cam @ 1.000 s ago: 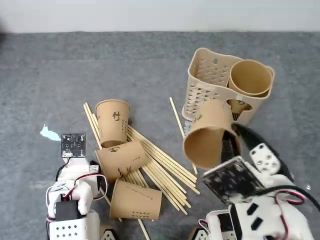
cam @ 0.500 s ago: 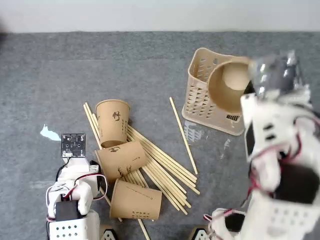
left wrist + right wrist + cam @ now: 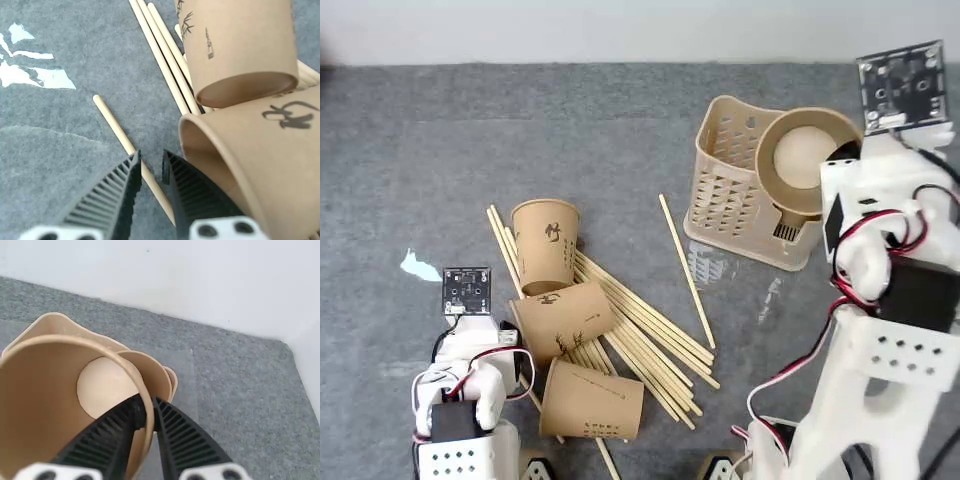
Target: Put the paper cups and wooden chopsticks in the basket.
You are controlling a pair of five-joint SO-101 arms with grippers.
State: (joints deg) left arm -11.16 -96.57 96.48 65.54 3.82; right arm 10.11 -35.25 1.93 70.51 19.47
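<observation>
My right gripper [image 3: 148, 402] is shut on the rim of a paper cup [image 3: 807, 160], held mouth-up over the right end of the beige basket [image 3: 730, 190]. Another cup [image 3: 161, 374] sits in the basket behind it. Three paper cups lie on their sides on the mat: one [image 3: 545, 243] at the back, one [image 3: 563, 318] in the middle, one [image 3: 592, 400] nearest the front. Wooden chopsticks [image 3: 645, 335] are spread under and beside them, and a single chopstick [image 3: 685, 270] lies closer to the basket. My left gripper [image 3: 151, 155] is part open and empty, just above a chopstick [image 3: 127, 142], next to the middle cup [image 3: 250, 150].
A pale scrap [image 3: 418, 266] is stuck to the grey mat left of the cups. The right arm's body [image 3: 885, 300] rises at the right edge, in front of the basket. A white wall [image 3: 165, 275] stands behind the table.
The right arm has carried its cup from in front of the basket to above it, turning the mouth upward. The left arm has kept still.
</observation>
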